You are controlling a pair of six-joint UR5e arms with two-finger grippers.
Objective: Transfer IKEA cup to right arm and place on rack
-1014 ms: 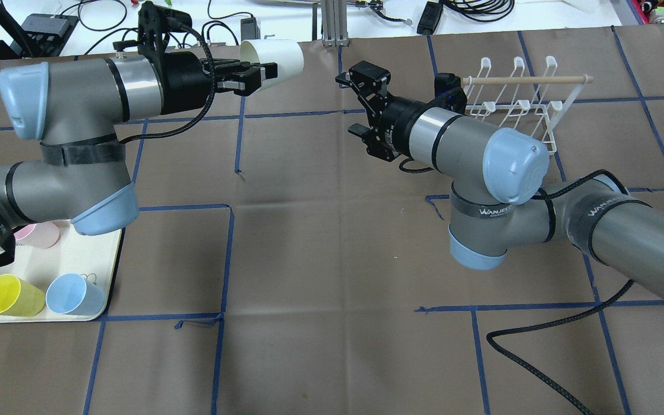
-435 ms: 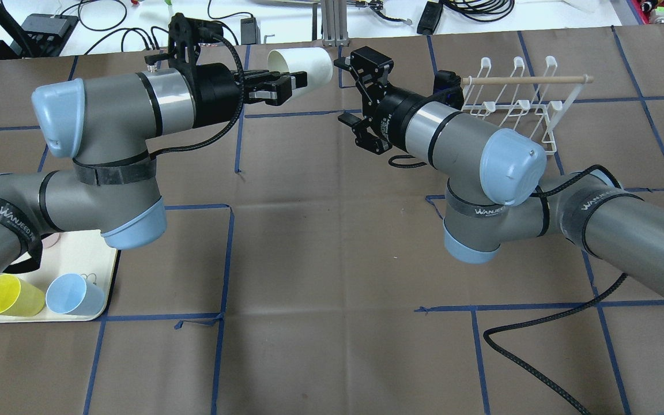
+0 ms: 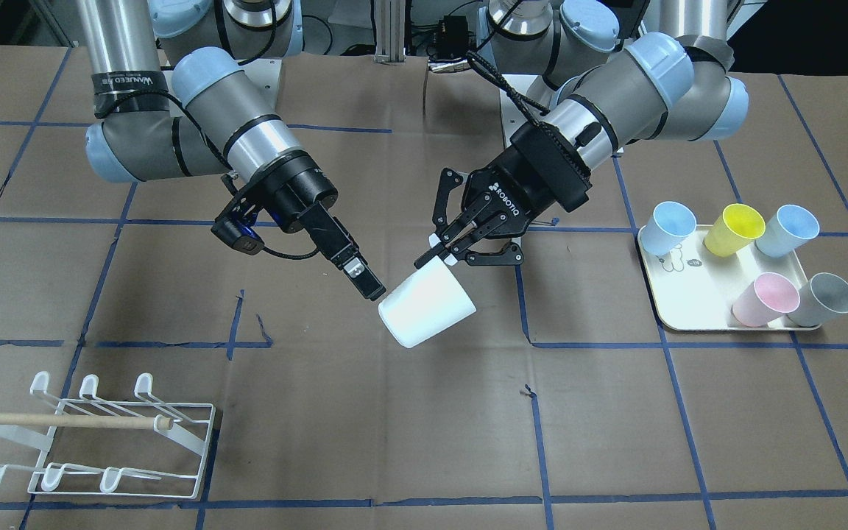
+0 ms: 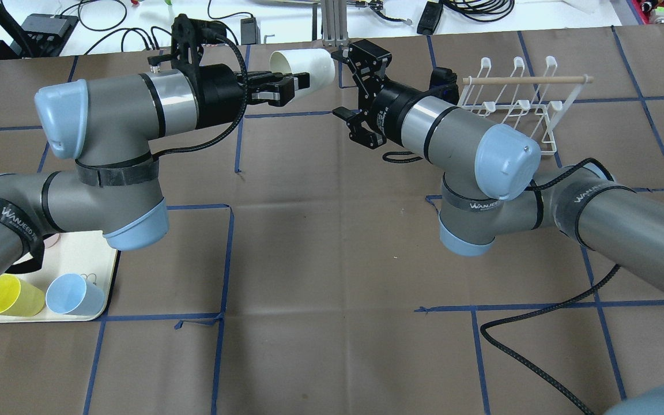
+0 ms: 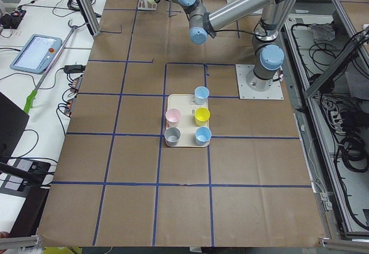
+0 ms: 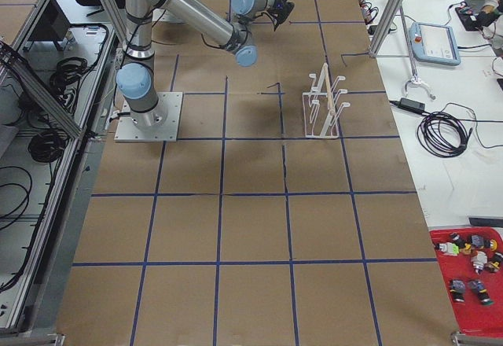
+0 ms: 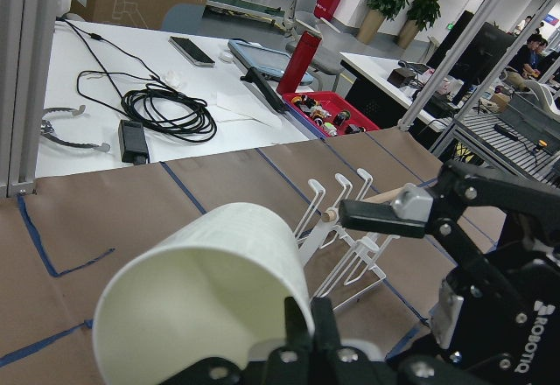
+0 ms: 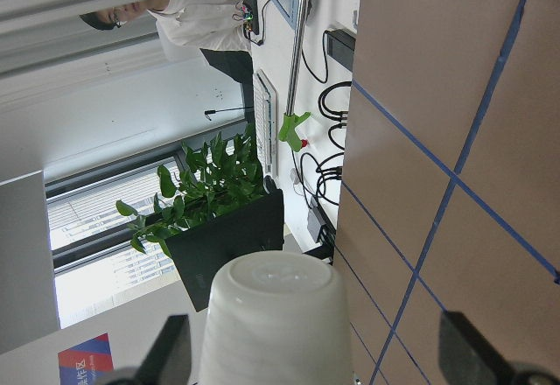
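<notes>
The white IKEA cup [image 4: 306, 64] is held in the air on its side, its closed base toward the right arm. My left gripper [image 4: 285, 86] is shut on the cup's rim, which also shows in the front view [image 3: 459, 246]. My right gripper [image 4: 342, 86] is open, its jaws spread wide just in front of the cup's base. In the right wrist view the cup [image 8: 276, 324] sits nearer the left of the two fingers [image 8: 468, 350]. I cannot tell whether they touch it. The white wire rack [image 4: 516, 98] stands empty beyond the right arm.
A cream tray [image 3: 689, 313] by the left arm's base holds several coloured cups, such as the yellow cup [image 3: 737, 228] and the pink cup [image 3: 766, 298]. A black cable [image 4: 539, 351] trails from the right arm over the table. Brown paper with blue tape lines covers the table.
My left arm has carried the cup to the right, toward the table's middle. My right gripper has moved toward the far edge and left, up to the cup's base, and stayed open.
</notes>
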